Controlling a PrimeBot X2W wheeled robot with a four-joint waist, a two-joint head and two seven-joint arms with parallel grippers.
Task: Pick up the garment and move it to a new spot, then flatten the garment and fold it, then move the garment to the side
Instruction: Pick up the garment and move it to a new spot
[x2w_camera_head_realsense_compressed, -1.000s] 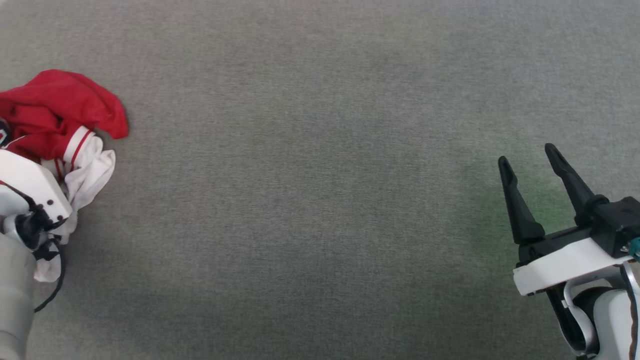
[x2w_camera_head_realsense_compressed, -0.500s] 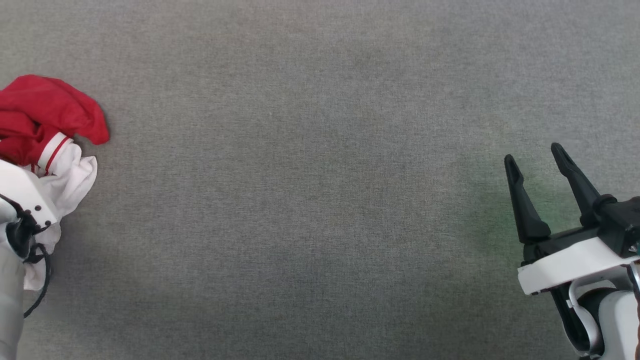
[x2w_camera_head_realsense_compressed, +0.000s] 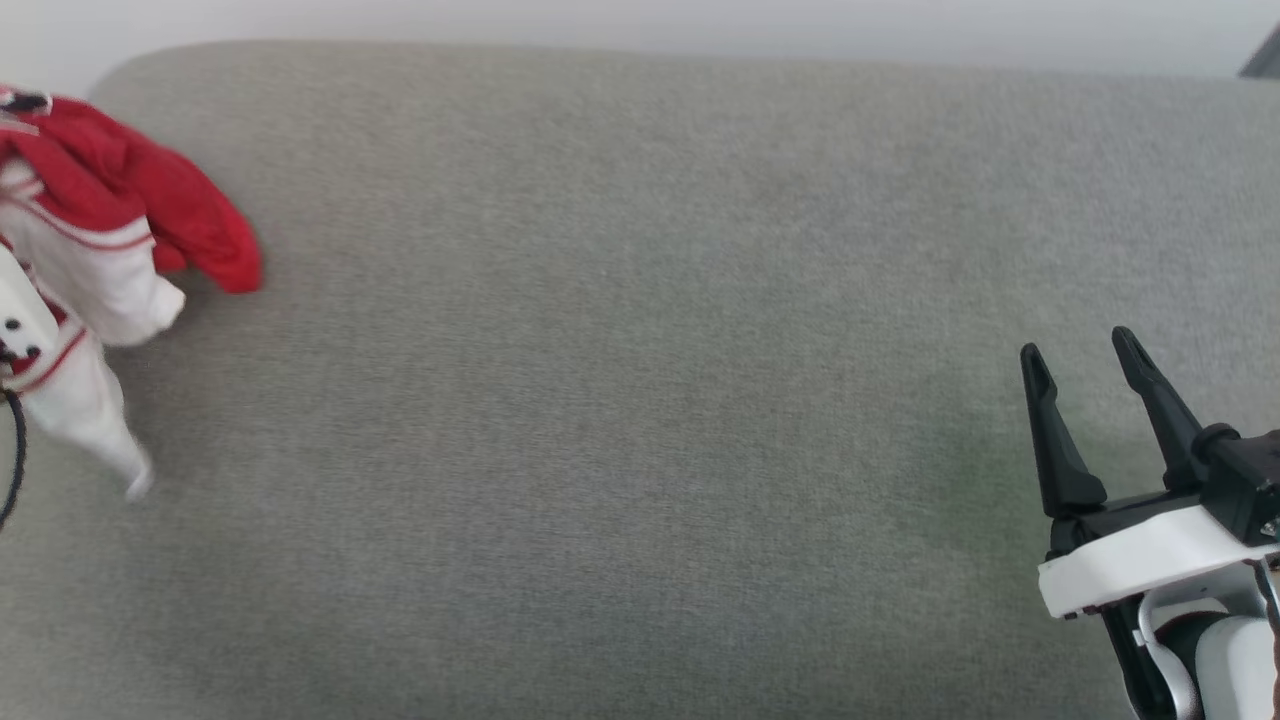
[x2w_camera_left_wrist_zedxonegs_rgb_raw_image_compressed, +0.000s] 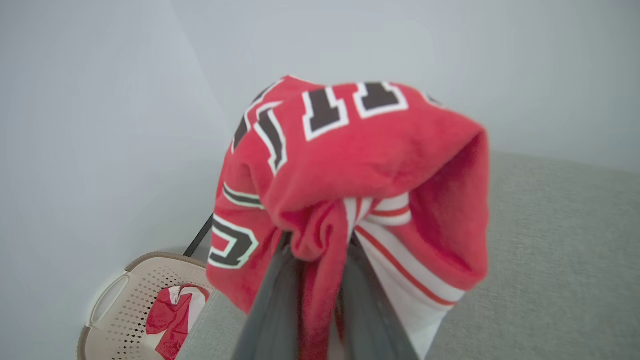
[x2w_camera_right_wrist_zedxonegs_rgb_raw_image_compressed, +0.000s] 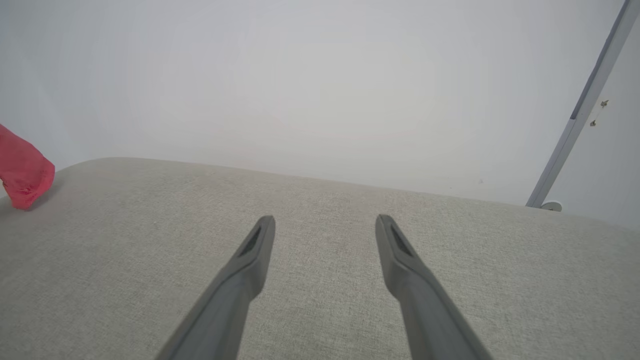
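Garment (x2w_camera_head_realsense_compressed: 150, 200) sits bunched at the far left corner of the grey cushioned surface (x2w_camera_head_realsense_compressed: 640, 400), lifted in my left end effector (x2w_camera_left_wrist_zedxonegs_rgb_raw_image_compressed: 317, 250). Its two fingers are pressed close together on a gathered fold beside the striped trim.

My worry is that pinch. It looks like a small wad of soft cloth rather than a firm edge, so I judge a quick swing toward the middle could let it slide out. Just off that left corner a pale perforated basket (x2w_camera_left_wrist_zedxonegs_rgb_raw_image_compressed: 125, 300) stands lower down with another red-and-white cloth (x2w_camera_left_wrist_zedxonegs_rgb_raw_image_compressed: 172, 320) in it, and a drop here could send the garment over the edge rather than onto the cushion. A white sleeve dangles lowest in the head view and could drag on the fabric and tug at the grip. Whether the hanging red lobe touches the surface, I cannot tell.

The garment itself is red and soft, draped over the fingers like a hood, with black white-outlined lettering across the top, white sleeve cloth and thin red stripes below. It is blurred, so I read it as swinging.

The middle of the surface lies bare. Near the right edge, well apart from the cloth, my right end effector (x2w_camera_head_realsense_compressed: 1076, 345) holds its fingers spread wide on nothing.
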